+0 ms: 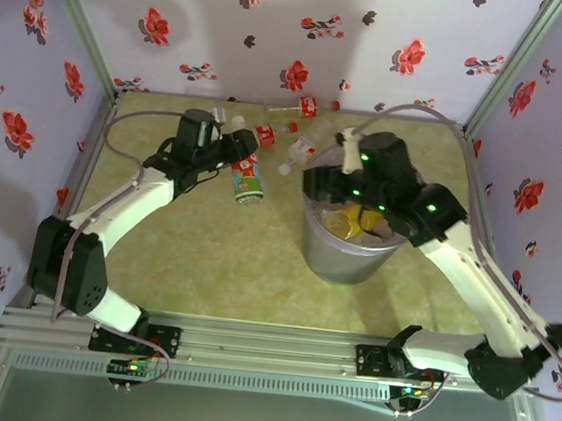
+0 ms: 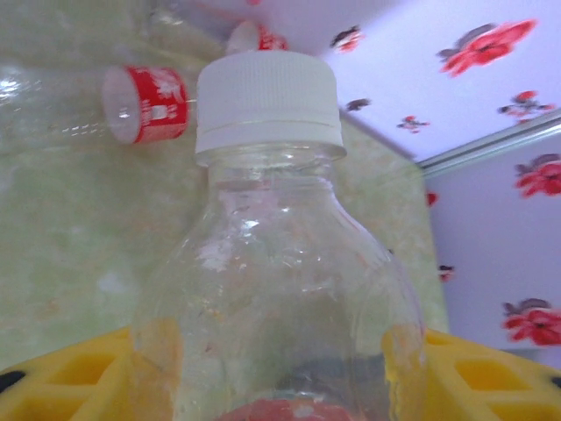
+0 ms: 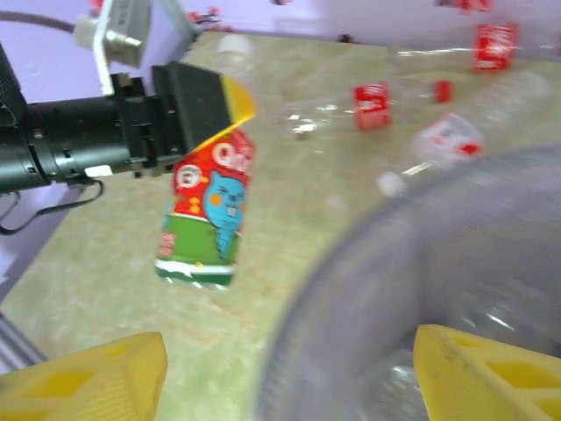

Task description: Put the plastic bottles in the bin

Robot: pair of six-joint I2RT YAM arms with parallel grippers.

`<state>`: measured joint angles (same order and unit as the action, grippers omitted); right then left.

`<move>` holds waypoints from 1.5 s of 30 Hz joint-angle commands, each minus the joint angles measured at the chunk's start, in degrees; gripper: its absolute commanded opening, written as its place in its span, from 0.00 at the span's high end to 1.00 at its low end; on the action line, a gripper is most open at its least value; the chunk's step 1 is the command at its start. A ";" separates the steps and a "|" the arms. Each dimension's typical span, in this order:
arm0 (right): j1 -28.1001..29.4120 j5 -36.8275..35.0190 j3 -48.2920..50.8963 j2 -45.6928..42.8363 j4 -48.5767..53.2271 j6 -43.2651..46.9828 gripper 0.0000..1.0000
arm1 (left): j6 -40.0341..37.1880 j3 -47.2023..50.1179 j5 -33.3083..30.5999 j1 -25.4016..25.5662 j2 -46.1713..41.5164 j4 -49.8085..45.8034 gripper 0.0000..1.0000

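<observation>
My left gripper [image 1: 239, 153] is shut on a clear bottle [image 2: 280, 263] with a white cap and a red and green cartoon label [image 3: 206, 219]. Its yellow fingers [image 2: 79, 377] press both sides of the bottle just below the shoulder. The bottle's base points down at the table. The grey translucent bin [image 1: 341, 257] stands to its right. My right gripper [image 3: 289, 377] is open over the bin's left rim, with nothing between its fingers. Red-labelled plastic bottles [image 1: 265, 134] [image 1: 308, 106] and a clear one [image 1: 302, 149] lie behind the bin.
Flowered walls close in the table on three sides. A clear bottle with a white cap [image 1: 285, 169] lies left of the bin. A clear bottle [image 3: 394, 377] shows dimly inside the bin. Open tabletop [image 1: 215, 264] lies in front of both grippers.
</observation>
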<state>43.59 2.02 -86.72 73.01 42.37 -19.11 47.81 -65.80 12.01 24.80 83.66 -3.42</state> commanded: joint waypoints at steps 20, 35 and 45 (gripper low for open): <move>8.74 10.00 -12.64 24.48 -13.16 -5.40 0.06 | 13.50 13.38 13.42 -5.79 -16.24 20.95 0.79; 8.64 11.17 -15.15 26.77 -12.76 -5.64 0.40 | 14.20 14.16 13.46 -5.76 -16.58 23.50 0.55; 5.43 11.99 -13.80 23.05 -12.57 -4.63 0.46 | 15.97 13.33 13.41 -7.64 -18.38 24.12 0.00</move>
<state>50.83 13.19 -100.07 99.29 30.26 -24.49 62.72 -51.42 24.36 18.35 67.72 18.37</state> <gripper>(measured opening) 0.545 0.994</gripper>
